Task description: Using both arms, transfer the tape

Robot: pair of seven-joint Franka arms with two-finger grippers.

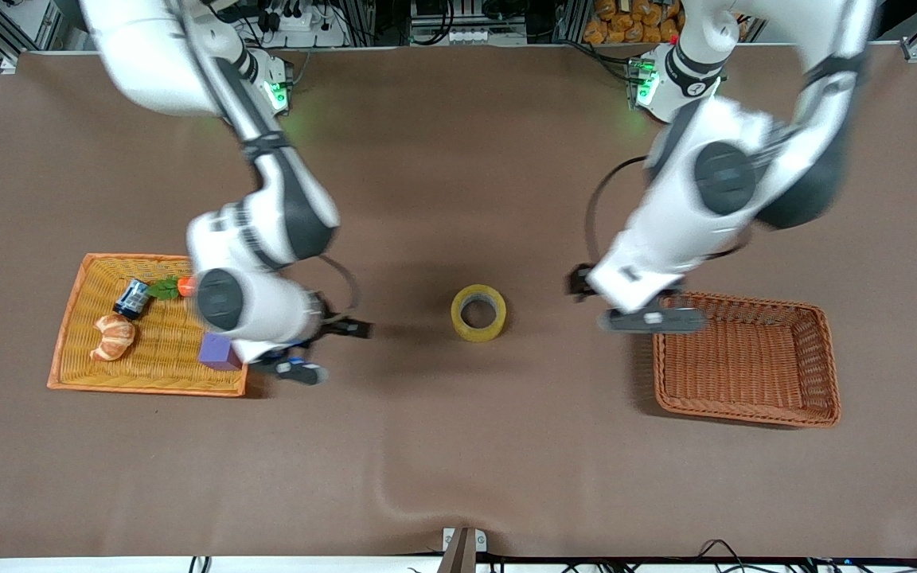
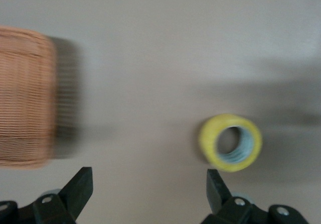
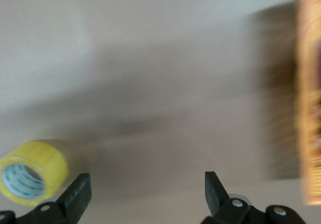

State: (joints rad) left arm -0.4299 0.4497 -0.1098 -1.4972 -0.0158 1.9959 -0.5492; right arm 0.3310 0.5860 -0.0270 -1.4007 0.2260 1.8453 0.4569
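Surface: brown surface [image 1: 458, 477], one wrinkle at the edge nearest the front camera; cabling and aluminium framing along the base side.
Orange basket: shallow tray [image 1: 76, 318] at the right arm's end of the surface, holding a croissant toy [image 1: 114, 337], a small can [image 1: 132, 298], a carrot toy [image 1: 176, 286] and a purple block [image 1: 218, 351].
Right claw: [image 1: 323, 350] hangs over the surface just beside the orange basket's inner edge, between basket and tape; fingers [image 3: 75, 196] spread wide, nothing between them.
Tape: yellowish roll [image 1: 478, 313] lying flat on the surface mid-way between the two baskets, core hole facing up, touching neither claw. Also seen in the left wrist view [image 2: 230, 142] and the right wrist view [image 3: 32, 176].
Left claw: [image 1: 649, 318] over the near corner of the brown basket, well apart from the tape; fingers [image 2: 80, 189] spread, empty.
Brown basket: deeper wicker basket [image 1: 745, 414] at the left arm's end, nothing in it.
Step (judgement): tape looks parked at the handover spot; left arm likely needs to pick it up and drop it in the brown basket.
Risk: flat ring gives only a thin wall to pinch; off-centre descent could push it sliding or tip it onto its edge and let it roll.
Risk: both arms flank the tape; simultaneous reach could clash.
Risk: low carry could clip the brown basket rim.
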